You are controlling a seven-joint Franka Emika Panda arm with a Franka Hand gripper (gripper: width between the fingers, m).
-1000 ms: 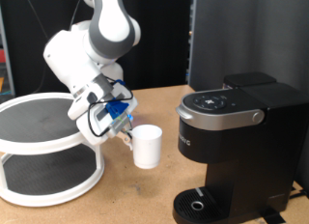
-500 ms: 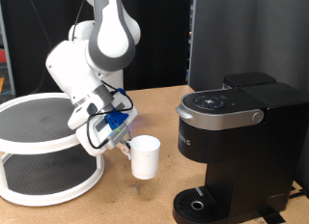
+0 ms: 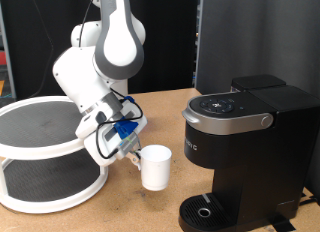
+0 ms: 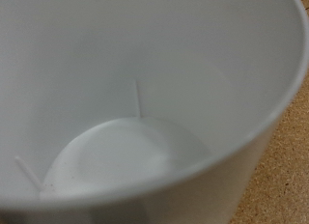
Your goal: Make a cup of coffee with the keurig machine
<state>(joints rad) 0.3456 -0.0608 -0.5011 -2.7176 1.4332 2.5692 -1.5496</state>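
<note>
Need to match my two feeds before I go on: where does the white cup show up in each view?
Exterior view: the cup is at lower centre, beside the gripper, to the exterior view's left of the keurig machine.
Wrist view: the cup fills nearly the whole picture, seen from above into its empty inside.
Shared landmark: the brown table.

Exterior view level across the table; wrist view close inside the cup [image 4: 145, 98].

Even indoor light, dark backdrop, soft low-resolution exterior view; wrist view blurred, filled by pale cup [image 4: 145, 98] interior
</note>
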